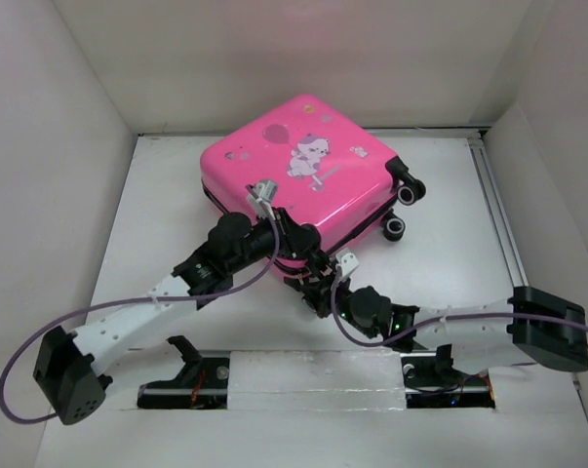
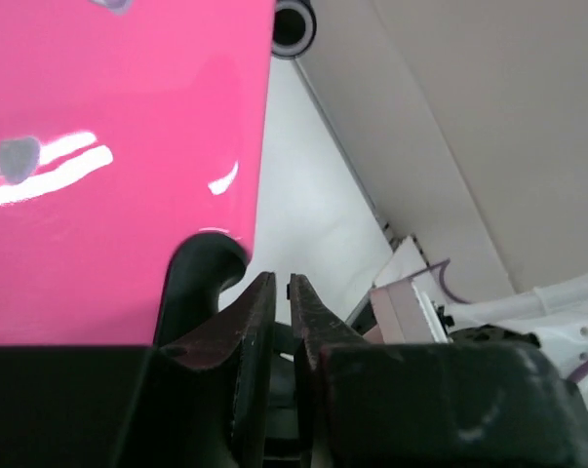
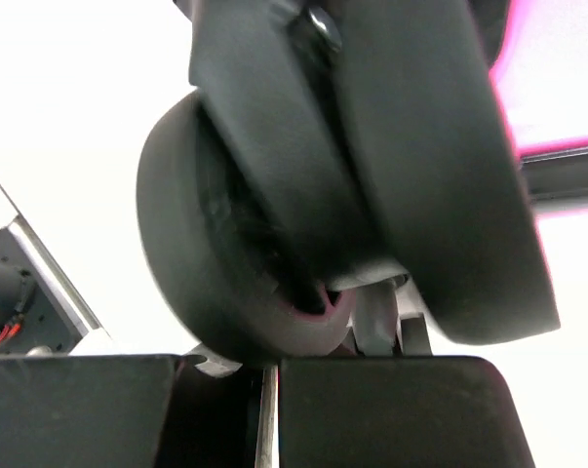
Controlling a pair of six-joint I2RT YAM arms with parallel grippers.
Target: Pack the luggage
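The luggage (image 1: 303,166) is a closed hot-pink hard-shell suitcase lying flat at the back middle of the table, sticker side up. Its black wheels (image 1: 411,192) point right. My left gripper (image 1: 306,253) is at the suitcase's near corner. In the left wrist view its jaws (image 2: 283,283) stand almost together with only a thin slit and nothing visible between them, beside the pink shell (image 2: 98,146) and a black curved trim piece (image 2: 201,283). My right gripper (image 1: 321,290) sits just below that corner, shut (image 3: 269,375), with a black wheel (image 3: 206,244) right against its fingertips.
White walls enclose the table on three sides. An aluminium rail (image 1: 498,214) runs along the right side. The arms' mounting rail (image 1: 313,385) lies at the near edge. The two wrists are close together at the suitcase corner; the right arm (image 2: 567,302) shows in the left wrist view.
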